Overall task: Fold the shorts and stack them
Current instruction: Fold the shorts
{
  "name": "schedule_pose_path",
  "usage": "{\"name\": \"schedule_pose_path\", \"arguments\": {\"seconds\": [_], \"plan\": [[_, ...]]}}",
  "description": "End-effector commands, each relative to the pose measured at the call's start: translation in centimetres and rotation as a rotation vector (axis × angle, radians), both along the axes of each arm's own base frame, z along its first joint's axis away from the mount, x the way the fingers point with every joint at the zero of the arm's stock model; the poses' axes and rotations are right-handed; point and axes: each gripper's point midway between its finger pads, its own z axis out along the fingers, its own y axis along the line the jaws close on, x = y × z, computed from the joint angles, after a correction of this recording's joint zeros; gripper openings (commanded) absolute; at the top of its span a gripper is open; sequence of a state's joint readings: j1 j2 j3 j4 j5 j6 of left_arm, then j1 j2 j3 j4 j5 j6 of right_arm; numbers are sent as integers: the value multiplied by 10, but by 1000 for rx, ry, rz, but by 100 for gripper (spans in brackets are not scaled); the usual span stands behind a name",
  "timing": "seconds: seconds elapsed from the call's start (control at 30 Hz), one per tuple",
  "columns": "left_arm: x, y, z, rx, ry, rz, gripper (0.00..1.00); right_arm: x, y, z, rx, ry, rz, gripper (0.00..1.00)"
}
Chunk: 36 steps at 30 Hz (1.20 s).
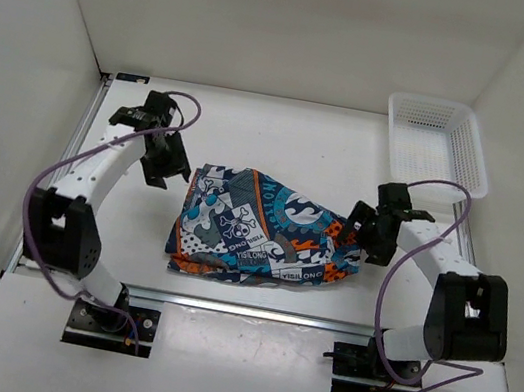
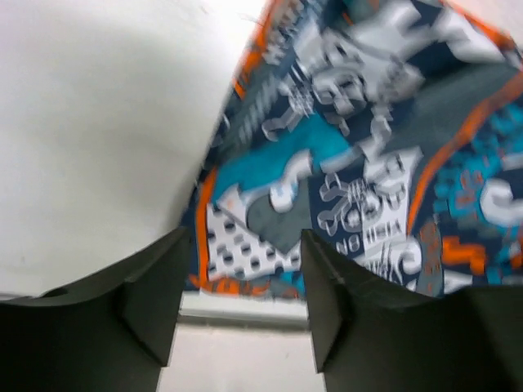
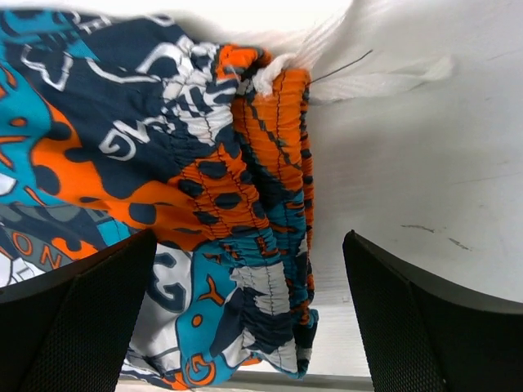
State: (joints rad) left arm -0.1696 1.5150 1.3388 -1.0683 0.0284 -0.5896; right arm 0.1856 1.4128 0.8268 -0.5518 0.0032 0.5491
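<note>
The shorts (image 1: 256, 231) lie bunched. Left gripper (image 1: 161, 166) is partly open beside their left edge, right gripper (image 1: 370, 230) wide open at their right edge — both empty.

place: robot lab cell, pretty clearly
walls (image 1: 273, 15): plain white panels, beyond and to the outer side of the left gripper (image 1: 170, 170) and right gripper (image 1: 357, 231)
table (image 1: 302, 142): white, under both
rail (image 1: 252, 309): aluminium, behind them, arms (image 1: 93, 176) bolted by it
</note>
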Motion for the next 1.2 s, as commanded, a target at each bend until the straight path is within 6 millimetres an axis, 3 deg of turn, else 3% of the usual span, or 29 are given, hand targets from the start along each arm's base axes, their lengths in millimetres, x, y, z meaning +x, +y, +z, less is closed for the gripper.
{"name": "schedule_pose_path", "arguments": {"seconds": [0.0,0.03,0.1,0.17,0.37,0.5,0.53,0.6,0.63,0.7,0.83,0.97,1.1,1.17], "plan": [[23,21,-34,37,47,46,64,-3,11,-2,53,10,44,100],[21,26,-56,32,107,63,62,-3,12,-1,59,13,27,100],[20,20,-72,-19,134,67,51,-16,11,-12,64,45,-1,94],[19,22,-91,-52,158,89,48,-20,18,-15,107,56,-1,94],[14,18,-128,-65,257,108,30,-24,21,-38,125,107,-17,82],[9,6,-135,-81,281,91,14,-21,25,-43,143,100,-21,51],[8,3,-135,-80,282,82,11,-17,25,-40,145,92,-21,34],[4,-1,-137,-79,293,79,11,-12,22,-37,126,82,-37,18],[2,-3,-138,-69,286,68,11,-9,20,-32,113,69,-42,7],[-3,-7,-140,-68,299,66,11,0,9,-19,50,27,-42,0],[-9,-12,-144,-65,311,57,10,15,-6,10,-46,-39,-25,0],[-10,-21,-145,-62,302,28,10,29,-6,48,-84,-112,8,0],[-8,-28,-148,-60,301,8,10,39,19,89,-119,-186,95,0],[-5,-32,-146,-62,293,5,10,38,39,98,-137,-198,167,0]]}}
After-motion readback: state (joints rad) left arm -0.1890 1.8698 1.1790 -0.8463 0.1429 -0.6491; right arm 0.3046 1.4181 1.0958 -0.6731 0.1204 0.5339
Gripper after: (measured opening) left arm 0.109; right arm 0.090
